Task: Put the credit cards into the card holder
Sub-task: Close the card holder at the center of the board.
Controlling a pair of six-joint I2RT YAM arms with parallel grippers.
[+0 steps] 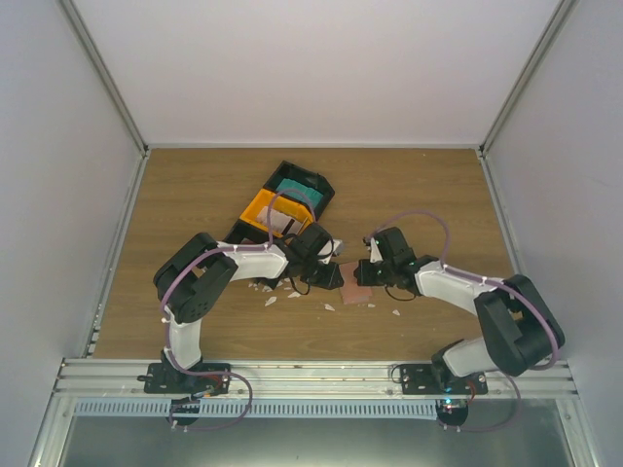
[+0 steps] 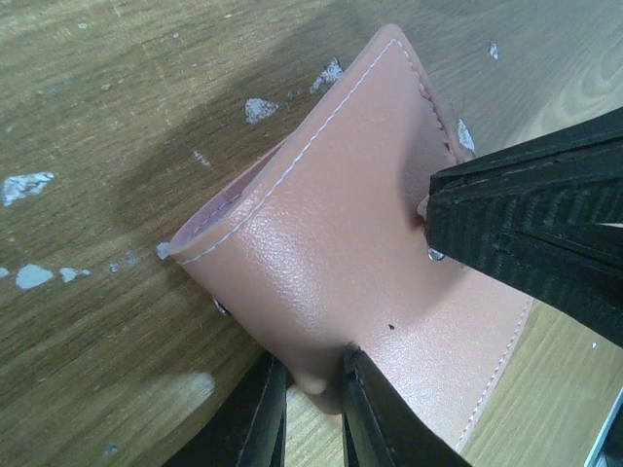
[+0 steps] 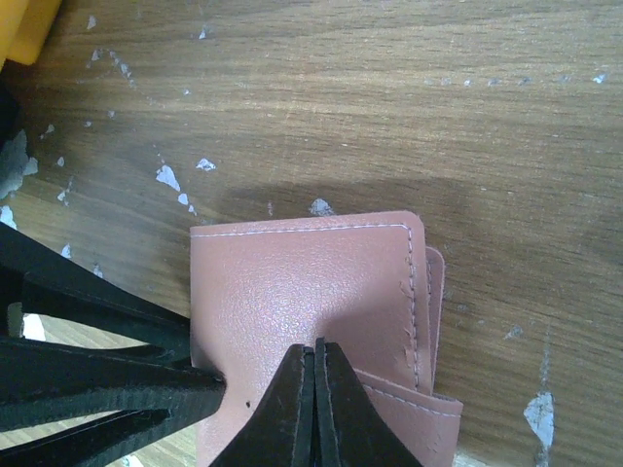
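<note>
The salmon card holder [image 1: 358, 292] lies folded on the wooden table between both grippers. In the left wrist view the holder [image 2: 331, 233] fills the frame, and my left gripper [image 2: 313, 389] is shut on a pinched fold at its near edge. In the right wrist view my right gripper [image 3: 316, 348] is shut on a thin pinch of the holder [image 3: 302, 272]. The right gripper also shows as a black wedge in the left wrist view [image 2: 526, 224]. Flat teal [image 1: 292, 187] and white [image 1: 282, 224] pieces, possibly credit cards, lie in the tray.
A black-and-orange compartment tray [image 1: 261, 206] sits just behind the left gripper [image 1: 336, 277]. Small white paper scraps [image 1: 271, 300] are scattered on the wood around the holder. Grey walls enclose the table on three sides.
</note>
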